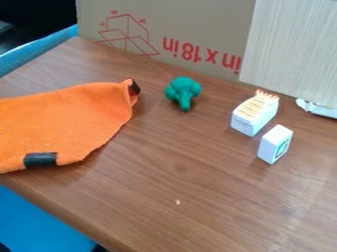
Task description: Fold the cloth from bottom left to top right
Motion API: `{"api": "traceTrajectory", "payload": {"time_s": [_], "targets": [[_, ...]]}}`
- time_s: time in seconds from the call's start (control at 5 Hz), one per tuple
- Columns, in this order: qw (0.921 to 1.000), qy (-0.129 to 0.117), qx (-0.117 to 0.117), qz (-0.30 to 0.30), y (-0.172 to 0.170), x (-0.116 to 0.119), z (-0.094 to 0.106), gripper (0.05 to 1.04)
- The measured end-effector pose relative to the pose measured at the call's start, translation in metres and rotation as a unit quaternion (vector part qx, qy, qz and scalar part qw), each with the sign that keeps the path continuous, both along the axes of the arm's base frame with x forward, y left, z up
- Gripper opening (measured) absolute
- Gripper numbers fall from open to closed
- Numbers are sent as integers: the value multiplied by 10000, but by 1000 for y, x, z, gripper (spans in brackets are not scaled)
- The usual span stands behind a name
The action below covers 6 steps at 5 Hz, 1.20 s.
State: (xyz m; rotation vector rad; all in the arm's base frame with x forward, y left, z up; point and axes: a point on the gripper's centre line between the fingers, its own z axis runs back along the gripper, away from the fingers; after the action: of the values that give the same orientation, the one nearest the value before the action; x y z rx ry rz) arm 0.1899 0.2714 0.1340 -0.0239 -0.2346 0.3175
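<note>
From here I can make out red print (201, 53) on the cardboard (178, 17), upside down: "in x 18in". The tiny marks around the red box drawing (127, 34) beside it, and the sign (282, 146) on the small white block (267, 147), are too small to read.

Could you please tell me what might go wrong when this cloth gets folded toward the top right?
The orange cloth lies close to the table's lower-left edge, so a clumsy pull could drag part of it over. The toy broccoli stands just right of the cloth's upper corner, so a fold carried too far might knock it.
</note>
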Motion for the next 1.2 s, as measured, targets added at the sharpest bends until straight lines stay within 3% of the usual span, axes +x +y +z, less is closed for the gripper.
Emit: {"api": "traceTrajectory", "payload": {"time_s": [0.2, 0.4, 0.6, 1.0, 1.2], "targets": [[9998, 80, -162, 29, 0, 0, -11, 1001], [9977, 62, -467, 490, 15, -7, -22, 1001], [9917, 208, -829, 957, 30, -14, -38, 1001], [9840, 137, -686, 1641, 43, -33, -50, 1001], [9762, 141, -830, 2000, 40, -41, -58, 1001]]}}
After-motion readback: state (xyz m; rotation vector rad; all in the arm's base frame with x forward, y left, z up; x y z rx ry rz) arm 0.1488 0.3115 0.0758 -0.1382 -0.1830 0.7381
